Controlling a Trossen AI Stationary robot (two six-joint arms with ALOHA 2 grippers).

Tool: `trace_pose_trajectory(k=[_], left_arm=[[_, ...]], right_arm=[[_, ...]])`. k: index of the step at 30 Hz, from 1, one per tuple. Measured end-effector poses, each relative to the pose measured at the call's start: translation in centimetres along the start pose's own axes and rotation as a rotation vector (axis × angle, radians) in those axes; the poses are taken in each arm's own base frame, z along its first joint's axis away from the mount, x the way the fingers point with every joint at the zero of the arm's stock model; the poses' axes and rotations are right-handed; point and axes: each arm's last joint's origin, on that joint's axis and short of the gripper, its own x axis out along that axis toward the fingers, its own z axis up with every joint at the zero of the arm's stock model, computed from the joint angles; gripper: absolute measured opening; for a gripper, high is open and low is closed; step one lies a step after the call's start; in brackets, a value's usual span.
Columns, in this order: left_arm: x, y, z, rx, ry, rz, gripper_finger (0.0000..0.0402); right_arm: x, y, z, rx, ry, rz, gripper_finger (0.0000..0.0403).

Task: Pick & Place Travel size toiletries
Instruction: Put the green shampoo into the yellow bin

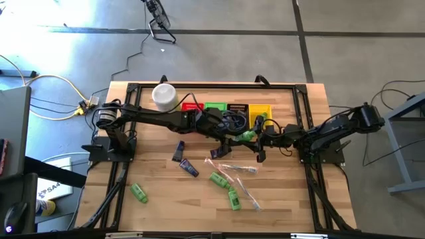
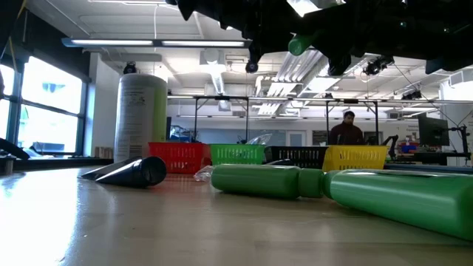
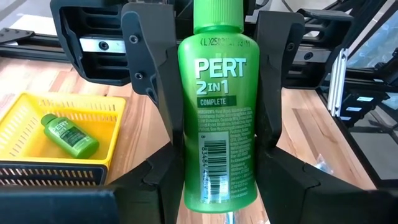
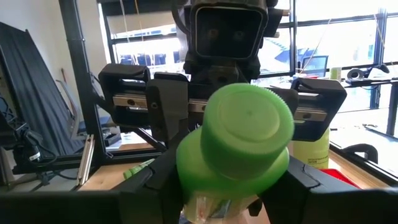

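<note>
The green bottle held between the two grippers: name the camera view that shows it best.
Left wrist view: the green bottle fills the frame, label readable, between dark fingers. Right wrist view shows only its cap end; high view a small green patch; low view just a tip.

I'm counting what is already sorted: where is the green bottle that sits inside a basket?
In the left wrist view, one small green bottle lies inside the yellow basket, the right-most basket in the row at the table's far edge.
</note>
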Motion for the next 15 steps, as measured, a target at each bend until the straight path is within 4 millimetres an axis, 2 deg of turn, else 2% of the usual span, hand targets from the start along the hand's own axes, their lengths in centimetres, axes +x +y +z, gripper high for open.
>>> trace_pose_trajectory(k=[11, 15], left_arm=[[-0.01, 0.03, -0.01, 0.008, 0.000, 0.014, 0.0164], [0.00, 0.04, 0.01, 0.007, -0.002, 0.019, 0.0185]], right_arm=[[0.00, -0.02, -0.06, -0.001, 0.006, -0.004, 0.0163], [0.00, -0.02, -0.06, -0.001, 0.006, -0.005, 0.0164]])
